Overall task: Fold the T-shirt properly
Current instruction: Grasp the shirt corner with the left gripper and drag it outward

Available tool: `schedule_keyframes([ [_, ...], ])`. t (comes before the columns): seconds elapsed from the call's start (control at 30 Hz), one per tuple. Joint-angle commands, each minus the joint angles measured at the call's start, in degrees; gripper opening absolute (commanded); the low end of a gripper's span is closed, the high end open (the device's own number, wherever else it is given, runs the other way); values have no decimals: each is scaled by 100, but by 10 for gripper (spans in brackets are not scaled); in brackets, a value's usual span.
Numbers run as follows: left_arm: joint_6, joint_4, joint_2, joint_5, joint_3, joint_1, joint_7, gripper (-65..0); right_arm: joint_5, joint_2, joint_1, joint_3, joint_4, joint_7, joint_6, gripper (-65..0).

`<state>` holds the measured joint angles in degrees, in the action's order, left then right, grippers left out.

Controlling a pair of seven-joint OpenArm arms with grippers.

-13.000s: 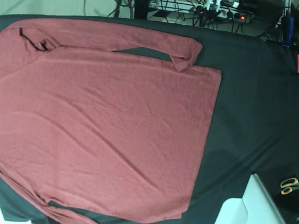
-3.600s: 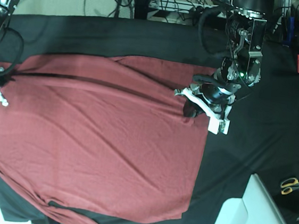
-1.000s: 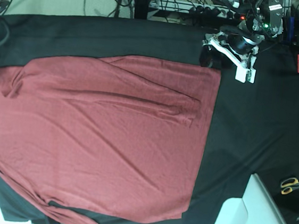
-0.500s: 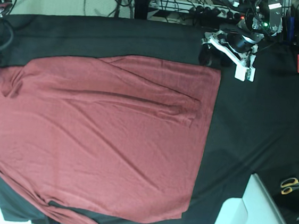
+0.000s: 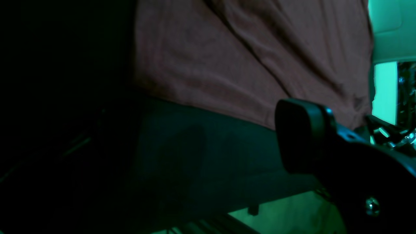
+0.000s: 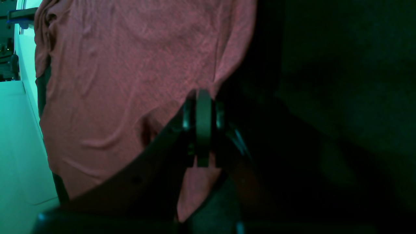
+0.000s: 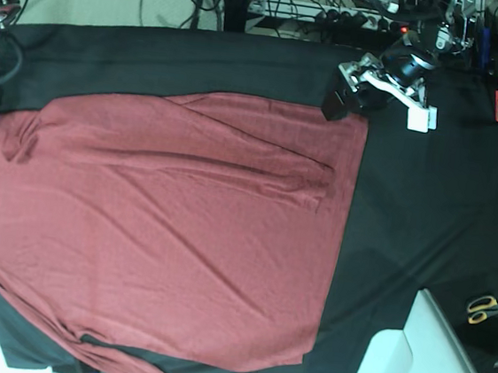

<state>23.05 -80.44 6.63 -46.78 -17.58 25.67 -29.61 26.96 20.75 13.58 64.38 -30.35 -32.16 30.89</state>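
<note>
We record one T-shirt (image 7: 164, 231), maroon, spread flat over the left and middle of the black cloth surface (image 7: 426, 196), its upper part folded down with long creases across it, one narrow sleeve along the near edge. We note the left gripper (image 7: 379, 98) just off the shirt's far right corner, fingers spread wide, holding nothing. We note the right gripper (image 6: 200, 130) at the surface's left edge, fingers pressed together over the shirt; we cannot tell whether cloth lies between them. Scissors (image 7: 488, 309) lie near the right edge.

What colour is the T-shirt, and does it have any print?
The T-shirt is plain dark red, maroon, with no print visible. It shows best in the base view.
</note>
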Motion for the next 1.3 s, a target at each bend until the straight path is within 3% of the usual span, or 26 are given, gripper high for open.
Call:
schedule_keyframes([
  [0.0, -138, -21, 36, 173, -22, 39, -94, -5, 104, 127, 88, -7, -64, 56, 71, -645],
  [0.67, -182, 365, -17, 164, -13, -620, -94, -10, 104, 127, 17, -7, -64, 56, 71, -645],
  [0.7, -182, 383, -17, 164, -13, -637, -94, -35, 104, 127, 17, -7, -64, 56, 71, -645],
  [0.77, -182, 541, -17, 164, -13, -681, -103, -148, 104, 127, 17, -7, -64, 56, 71, -645],
  [0.83, -182, 691, -17, 147, -13, -708, -103, -311, 104, 127, 17, -7, -64, 56, 71, -645],
  [0.93, -182, 858, -17, 155, -4, -804, -103, -634, 104, 127, 17, -7, -64, 56, 71, -645],
  [1.27, -182, 524, 62, 120, -75, -646, -112, -650, 104, 180, 0, -7, -99, 47, 71, -647],
])
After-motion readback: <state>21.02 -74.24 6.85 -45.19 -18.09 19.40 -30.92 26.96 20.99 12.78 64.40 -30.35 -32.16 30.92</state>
